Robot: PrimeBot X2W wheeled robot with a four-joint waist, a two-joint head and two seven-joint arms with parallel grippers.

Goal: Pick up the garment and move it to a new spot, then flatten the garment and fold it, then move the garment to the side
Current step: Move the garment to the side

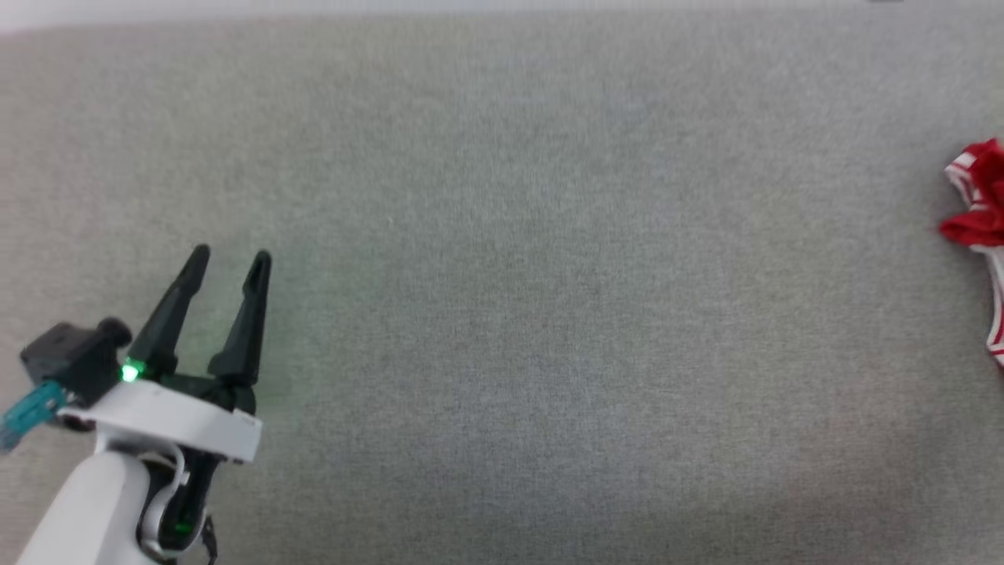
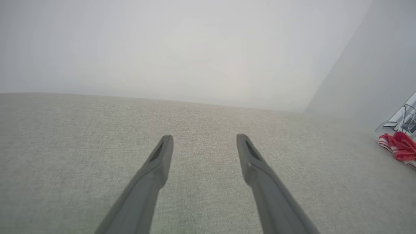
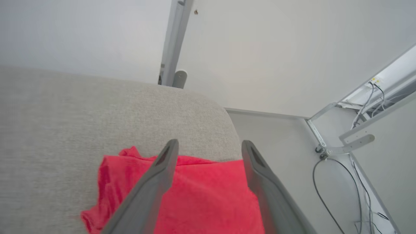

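The red garment (image 3: 201,195) lies bunched on the grey padded table, close to its right edge. Its red-and-white striped trim (image 1: 980,212) pokes in at the right border of the head view, and it appears small at the far right of the left wrist view (image 2: 398,146). My right gripper (image 3: 209,148) is moving, open, well above the red cloth, with nothing between its fingers. Far from the garment, my left gripper (image 1: 233,259) is open over bare table at the lower left, fingers (image 2: 162,156) spread wide.
The grey fabric table (image 1: 502,275) stretches wide between the two arms. Its rounded right corner (image 3: 224,113) drops to a pale floor with cables (image 3: 325,182) and metal frame parts. A grey post (image 3: 174,42) stands behind the table.
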